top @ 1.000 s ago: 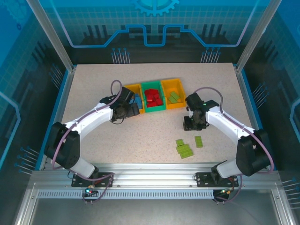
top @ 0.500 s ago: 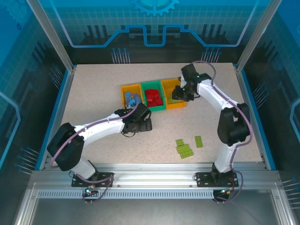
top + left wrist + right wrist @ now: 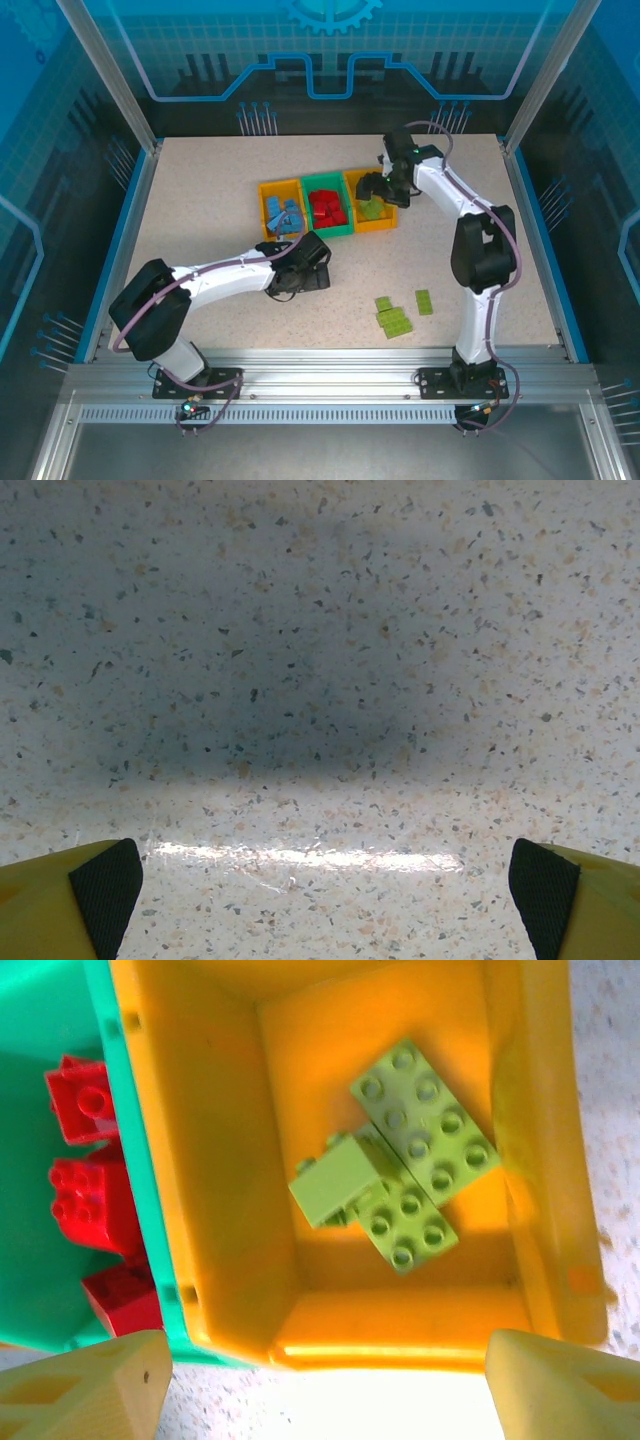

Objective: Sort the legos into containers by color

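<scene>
Three containers stand in a row: an orange bin (image 3: 265, 207) with blue legos (image 3: 284, 214), a green bin (image 3: 328, 236) with red legos (image 3: 326, 208), and an orange bin (image 3: 372, 228) with lime legos (image 3: 372, 208). My right gripper (image 3: 370, 188) hovers open over this last bin (image 3: 200, 1160), nothing between its fingers (image 3: 565, 1385). Below it lie two flat lime legos (image 3: 420, 1140) with a smaller lime lego (image 3: 335, 1180) tilted on them. My left gripper (image 3: 318, 272) is open low over bare table, its pads (image 3: 105, 890) wide apart.
Several loose lime legos (image 3: 394, 318) lie on the table at the front right, one (image 3: 424, 302) a little apart. The green bin (image 3: 30, 1160) and its red legos (image 3: 85, 1190) sit left of the right gripper (image 3: 325, 1390). The left gripper (image 3: 325, 900) has speckled table under it.
My right arm swung from the table near the loose lime legos up over the right orange bin and opened. My left arm moved from the blue bin down and right over the table.
</scene>
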You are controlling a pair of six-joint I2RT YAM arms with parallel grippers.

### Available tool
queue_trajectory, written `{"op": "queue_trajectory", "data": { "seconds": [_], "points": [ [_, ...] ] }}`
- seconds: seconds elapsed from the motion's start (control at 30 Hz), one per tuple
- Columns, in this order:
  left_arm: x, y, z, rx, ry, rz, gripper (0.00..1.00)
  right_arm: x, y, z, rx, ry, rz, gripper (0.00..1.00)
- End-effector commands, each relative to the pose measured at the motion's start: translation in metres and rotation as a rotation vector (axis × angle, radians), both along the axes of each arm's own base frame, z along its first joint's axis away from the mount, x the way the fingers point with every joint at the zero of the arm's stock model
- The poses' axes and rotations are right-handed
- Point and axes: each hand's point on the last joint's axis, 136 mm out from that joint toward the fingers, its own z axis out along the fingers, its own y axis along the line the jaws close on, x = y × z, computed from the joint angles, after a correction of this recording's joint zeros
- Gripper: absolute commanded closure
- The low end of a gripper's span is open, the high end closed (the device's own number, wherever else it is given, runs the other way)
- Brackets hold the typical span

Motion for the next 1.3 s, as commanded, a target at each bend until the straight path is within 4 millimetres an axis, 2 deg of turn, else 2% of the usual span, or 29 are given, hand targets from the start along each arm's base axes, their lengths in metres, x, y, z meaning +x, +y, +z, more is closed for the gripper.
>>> {"op": "queue_trajectory", "data": {
  "seconds": [0.0,0.07,0.23,0.33,0.43,0.53,0.67,1.0,1.13,1.27],
  "points": [
    [-0.004,0.005,-0.005,0.010,-0.002,0.027,0.01,-0.039,-0.003,0.025,0.002,-0.031,0.043,0.16],
    [-0.005,0.008,-0.007,0.012,-0.003,0.036,0.01,-0.070,-0.006,0.019,-0.039,-0.013,0.075,0.15],
    [-0.009,0.017,-0.007,0.011,-0.019,0.066,0.01,-0.156,-0.019,-0.018,-0.172,0.078,0.142,0.16],
    [-0.013,0.023,-0.006,0.012,-0.030,0.080,0.01,-0.197,-0.019,-0.035,-0.191,0.123,0.176,0.18],
    [-0.017,0.030,-0.007,0.022,-0.033,0.090,0.01,-0.226,-0.017,-0.049,-0.222,0.160,0.204,0.22],
    [-0.020,0.035,-0.008,0.028,-0.029,0.100,0.01,-0.244,-0.013,-0.062,-0.251,0.196,0.239,0.26],
    [-0.023,0.038,-0.009,0.026,-0.028,0.108,0.01,-0.254,-0.009,-0.076,-0.282,0.231,0.273,0.31],
    [-0.026,0.041,-0.012,0.030,-0.022,0.115,0.01,-0.252,0.001,-0.101,-0.342,0.285,0.312,0.50],
    [-0.027,0.042,-0.012,0.032,-0.022,0.116,0.01,-0.247,0.005,-0.091,-0.334,0.253,0.303,0.62],
    [-0.028,0.043,-0.014,0.032,-0.018,0.117,0.01,-0.233,0.008,-0.065,-0.327,0.174,0.294,0.65]
  ]
}}
